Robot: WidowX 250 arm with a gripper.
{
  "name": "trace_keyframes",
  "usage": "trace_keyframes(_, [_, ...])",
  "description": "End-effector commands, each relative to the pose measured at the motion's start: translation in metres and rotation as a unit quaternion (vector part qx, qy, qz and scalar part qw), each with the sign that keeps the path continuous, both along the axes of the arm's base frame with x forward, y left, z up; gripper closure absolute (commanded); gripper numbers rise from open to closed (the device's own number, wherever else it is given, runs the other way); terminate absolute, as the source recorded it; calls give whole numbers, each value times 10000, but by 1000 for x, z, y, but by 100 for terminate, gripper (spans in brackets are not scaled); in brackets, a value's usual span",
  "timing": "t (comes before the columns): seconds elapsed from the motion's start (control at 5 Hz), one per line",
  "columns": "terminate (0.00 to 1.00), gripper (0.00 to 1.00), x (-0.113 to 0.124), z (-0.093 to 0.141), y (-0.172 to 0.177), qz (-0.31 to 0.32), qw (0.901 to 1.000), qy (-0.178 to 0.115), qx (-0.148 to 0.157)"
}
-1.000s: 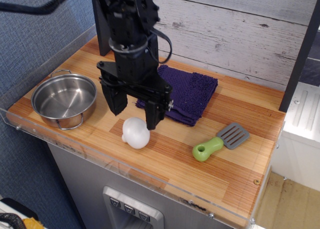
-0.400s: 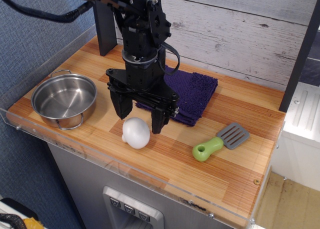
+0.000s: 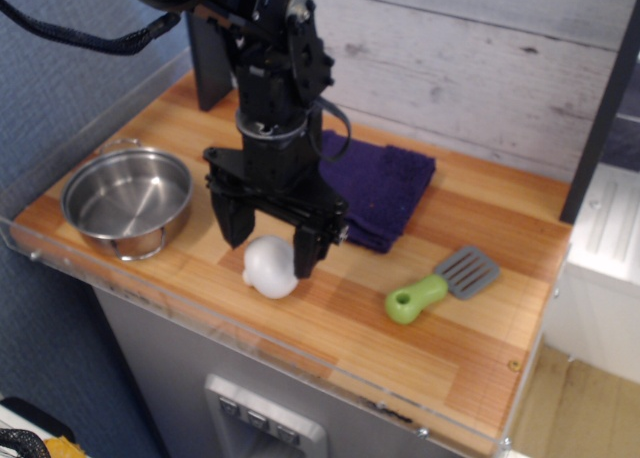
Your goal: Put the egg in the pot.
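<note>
The white egg (image 3: 268, 269) lies on the wooden counter near its front edge. My black gripper (image 3: 270, 245) is open and lowered over it, one finger at the egg's left rear, the other at its right side, the egg's top between them. I cannot tell whether the fingers touch it. The shiny steel pot (image 3: 127, 201), shallow with wire loop handles, stands empty at the counter's left, well left of the egg.
A purple towel (image 3: 375, 192) lies behind the gripper. A green-handled grey spatula (image 3: 435, 287) lies to the right. A clear acrylic rim (image 3: 150, 296) runs along the counter's front and left edges. A planked wall stands at the back.
The gripper has come down and slightly toward the front, so its open fingers now straddle the egg's top. The egg and the pot have not moved.
</note>
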State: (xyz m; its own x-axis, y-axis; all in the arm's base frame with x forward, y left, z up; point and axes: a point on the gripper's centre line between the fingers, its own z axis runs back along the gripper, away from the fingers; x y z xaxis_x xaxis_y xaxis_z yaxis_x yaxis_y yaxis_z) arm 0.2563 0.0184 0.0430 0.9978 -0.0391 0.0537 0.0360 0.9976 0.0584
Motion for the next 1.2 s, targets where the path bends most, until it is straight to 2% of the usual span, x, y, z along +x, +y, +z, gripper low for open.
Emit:
trace_keyframes(0.0, [0,0,1,-16,-12,-185,9998,44,-25])
trace_keyframes(0.2, [0,0,1,-25,-11,-156,9998,103,-40])
trace_keyframes(0.4, [0,100,1,-27,-10,-119,9999,41,-28])
trace_keyframes(0.8, [0,100,1,-22,-10,-83,9999,-17,-61])
trace_keyframes(1.0, [0,100,2,-10,-12,-117,9997,-67,-201])
